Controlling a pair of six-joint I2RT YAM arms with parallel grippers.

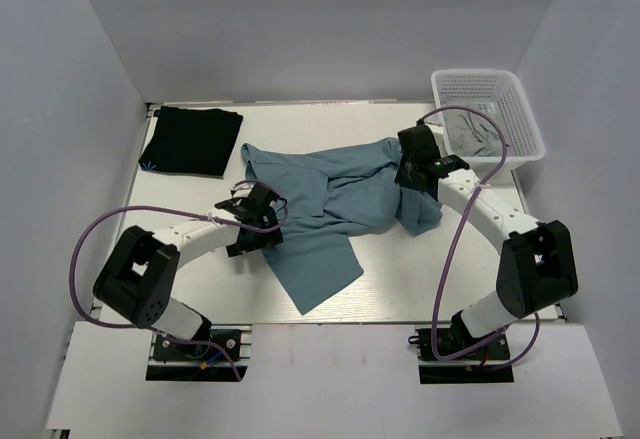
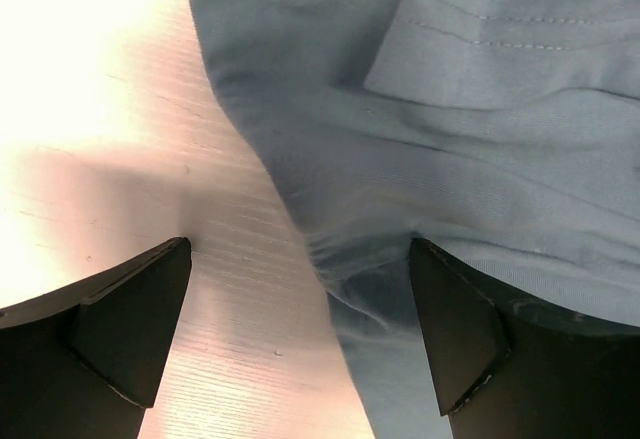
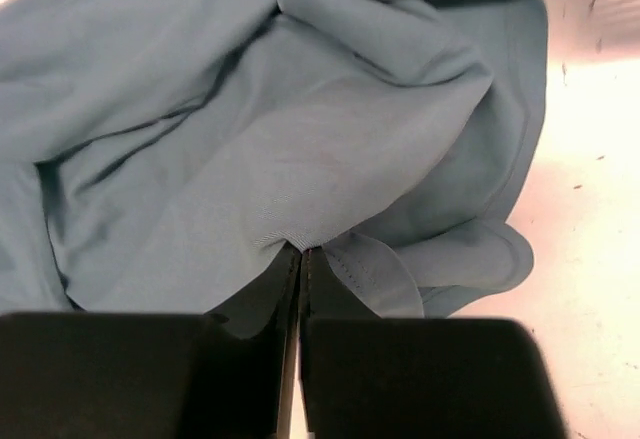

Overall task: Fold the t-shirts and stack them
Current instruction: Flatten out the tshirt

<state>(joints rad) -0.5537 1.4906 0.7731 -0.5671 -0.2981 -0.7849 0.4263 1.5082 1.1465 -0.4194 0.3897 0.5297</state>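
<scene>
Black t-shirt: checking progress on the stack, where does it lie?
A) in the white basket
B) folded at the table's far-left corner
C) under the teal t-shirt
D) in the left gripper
B: the black t-shirt lies folded at the far-left corner, beside the teal t-shirt.

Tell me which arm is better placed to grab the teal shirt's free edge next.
Left. The left gripper, open, hangs over the edge of the teal t-shirt, one finger above bare table, the other above cloth. The right gripper is shut on that shirt.
</scene>
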